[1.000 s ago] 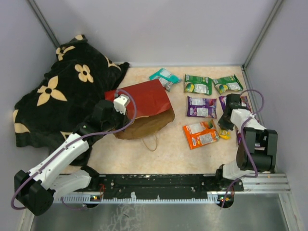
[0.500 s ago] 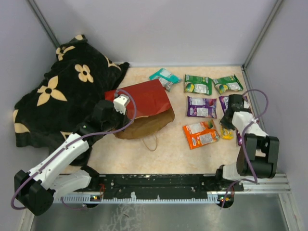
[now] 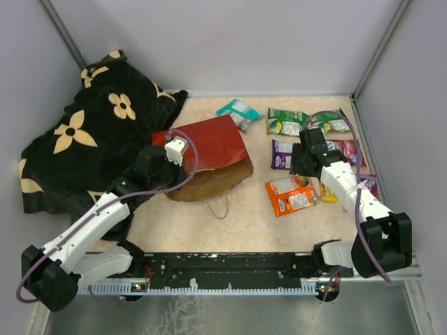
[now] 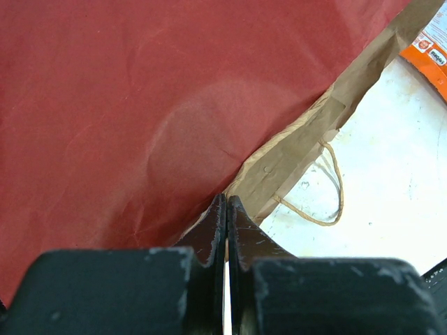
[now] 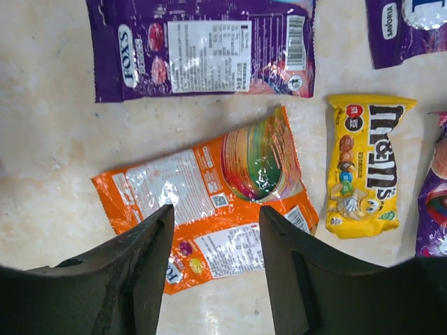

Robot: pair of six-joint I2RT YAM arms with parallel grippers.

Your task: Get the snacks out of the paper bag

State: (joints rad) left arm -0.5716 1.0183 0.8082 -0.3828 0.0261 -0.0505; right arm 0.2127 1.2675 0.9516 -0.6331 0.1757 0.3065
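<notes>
Left gripper (image 4: 225, 204) pinched closed at creased paper bag (image 4: 105, 105) rim | right gripper (image 5: 215, 213) parted above glossy orange packet (image 5: 183, 183), right of bag

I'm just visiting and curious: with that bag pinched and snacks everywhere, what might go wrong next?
The left gripper pinches the paper bag by its thin edge only; that could tear or slip. The open right gripper hangs over the orange packet, close to the yellow M&M's packet, and might nudge laid-out snacks.

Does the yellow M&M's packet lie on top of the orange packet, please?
No, the yellow M&M's packet lies beside the orange packet.
</notes>
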